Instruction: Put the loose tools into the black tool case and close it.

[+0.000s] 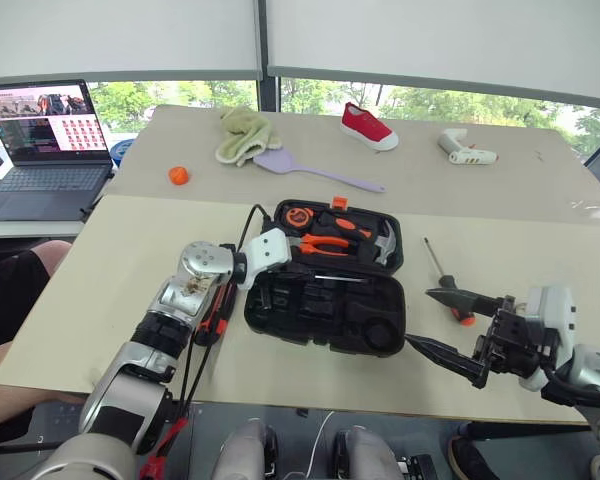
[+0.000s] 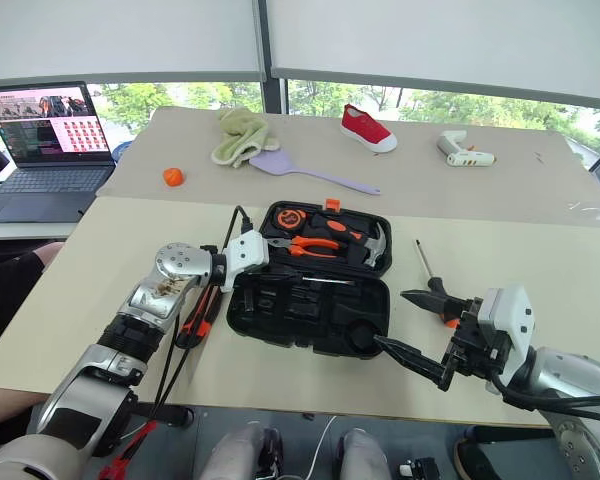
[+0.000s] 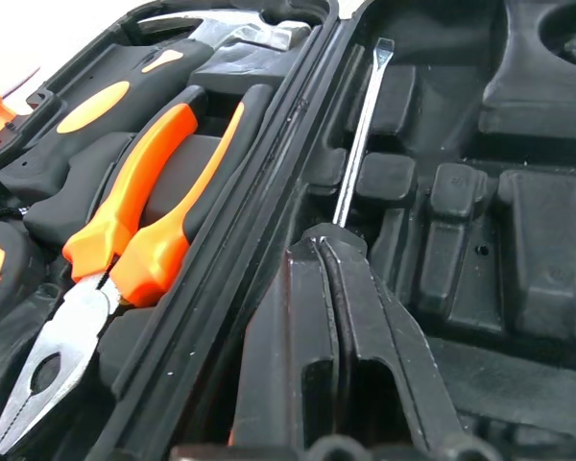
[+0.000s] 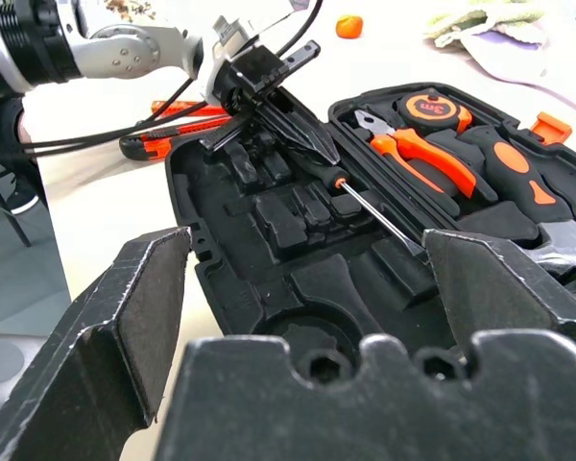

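The left tool, closed above a screwdriver, lays its long axis along the black tool case hinge; the right tool hangs released beside it.

An office-like lab or test room: pale beige tables pushed together under wide windows with white roller blinds, an open grey laptop, and unrelated props like a red canvas shoe.
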Tool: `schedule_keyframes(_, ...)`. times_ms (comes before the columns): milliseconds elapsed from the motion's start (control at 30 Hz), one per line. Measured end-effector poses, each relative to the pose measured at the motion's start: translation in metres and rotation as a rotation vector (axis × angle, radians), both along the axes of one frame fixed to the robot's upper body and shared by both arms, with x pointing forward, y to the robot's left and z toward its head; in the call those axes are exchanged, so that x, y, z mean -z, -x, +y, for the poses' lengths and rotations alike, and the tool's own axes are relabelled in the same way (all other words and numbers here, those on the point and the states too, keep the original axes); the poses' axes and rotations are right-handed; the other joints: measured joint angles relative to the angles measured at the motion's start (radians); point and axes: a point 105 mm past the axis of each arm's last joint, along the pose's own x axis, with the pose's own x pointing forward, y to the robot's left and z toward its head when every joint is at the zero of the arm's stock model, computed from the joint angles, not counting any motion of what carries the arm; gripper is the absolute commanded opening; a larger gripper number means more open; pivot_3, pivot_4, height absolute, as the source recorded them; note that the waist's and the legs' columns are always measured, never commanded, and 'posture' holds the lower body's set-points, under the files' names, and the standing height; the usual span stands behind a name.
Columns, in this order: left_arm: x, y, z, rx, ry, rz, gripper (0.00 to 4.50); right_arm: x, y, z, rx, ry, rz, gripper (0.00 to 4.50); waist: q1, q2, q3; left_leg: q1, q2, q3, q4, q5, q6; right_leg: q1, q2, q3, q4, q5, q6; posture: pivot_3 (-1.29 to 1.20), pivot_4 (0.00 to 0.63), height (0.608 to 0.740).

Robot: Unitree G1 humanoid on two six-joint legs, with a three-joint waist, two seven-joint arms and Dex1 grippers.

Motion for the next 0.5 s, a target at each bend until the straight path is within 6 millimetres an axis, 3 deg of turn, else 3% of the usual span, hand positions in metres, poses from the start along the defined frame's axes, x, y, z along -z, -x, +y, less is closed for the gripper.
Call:
schedule_keyframes(367, 0.009, -0.006, -0.008, -0.031, -0.017, 0.031, 0.10, 0.012, 0.000, -0.010, 0.083, -0.012, 0.036, 4.50, 0.004, 0.004, -0.006, 0.000, 0.000, -0.001, 0.003, -0.005, 0.009, 0.002, -0.001, 0.000, 0.000, 0.002, 0.003, 0.00, 0.150, 0.740)
schedule_keyframes(500, 0.005, -0.001, 0.006, -0.057, 0.162, 0.108, 1.21, 0.017, 0.008, -0.031, 0.207, -0.053, 0.054, 4.50, 0.001, 0.004, -0.007, -0.002, 0.000, -0.001, 0.002, -0.005, 0.008, -0.001, -0.001, 0.001, 0.000, 0.002, 0.003, 0.00, 0.150, 0.740)
